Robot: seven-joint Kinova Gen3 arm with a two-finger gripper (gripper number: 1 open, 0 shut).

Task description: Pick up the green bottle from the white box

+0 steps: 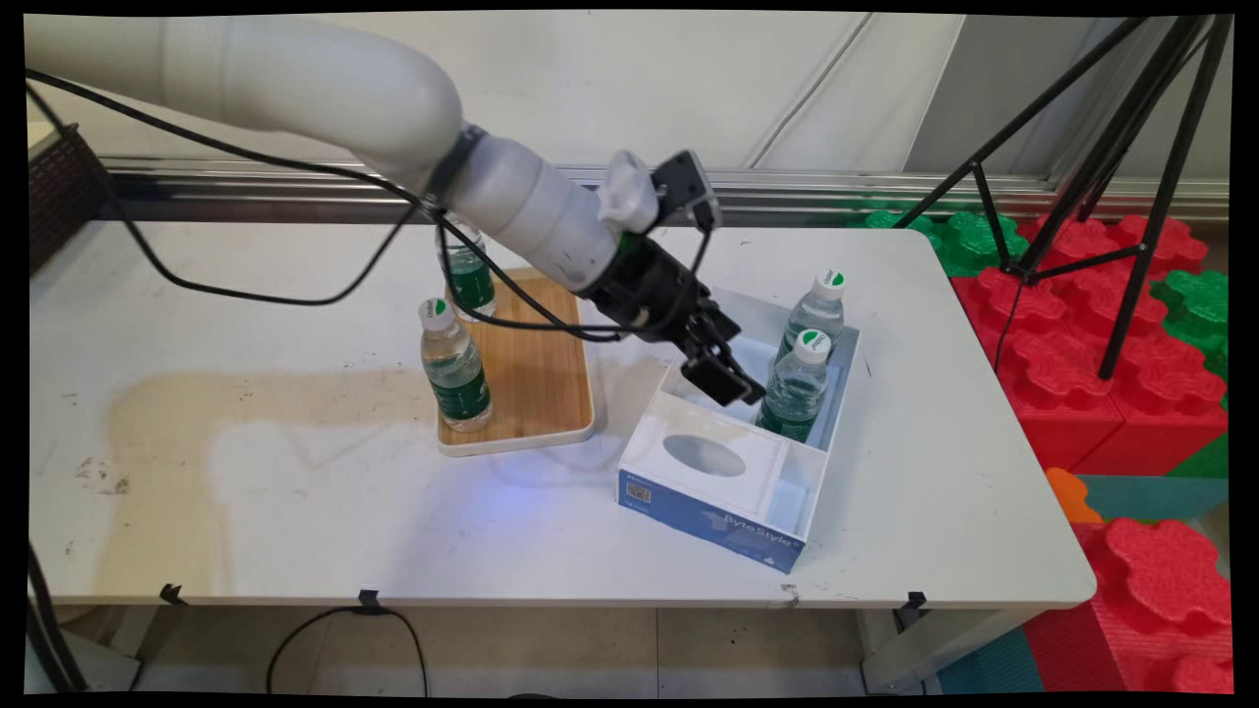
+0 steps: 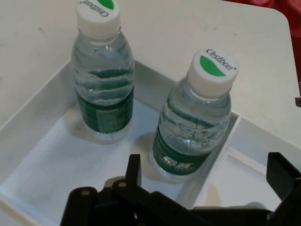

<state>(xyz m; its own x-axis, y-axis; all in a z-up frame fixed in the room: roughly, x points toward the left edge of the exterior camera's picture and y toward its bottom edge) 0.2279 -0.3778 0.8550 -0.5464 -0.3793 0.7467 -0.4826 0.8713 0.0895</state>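
Observation:
My gripper (image 1: 730,366) hangs open over the left part of a white box (image 1: 844,398), with nothing between its fingers. Two water bottles with green labels and white caps stand upright in the box's large compartment. The nearer bottle (image 1: 795,388) stands just right of the fingertips, apart from them, and the other bottle (image 1: 814,313) is behind it. In the hand view the gripper (image 2: 207,176) points at the nearer bottle (image 2: 197,117), which stands against the box's divider (image 2: 221,155). The other bottle (image 2: 102,80) is further left.
A wooden tray (image 1: 536,364) left of the box carries two more bottles, one at its front (image 1: 455,366) and one at its back (image 1: 470,275). The box has a blue front and an oval-holed lid (image 1: 703,454). A black tripod (image 1: 1111,157) and red and green foam blocks (image 1: 1102,324) stand beyond the table's right edge.

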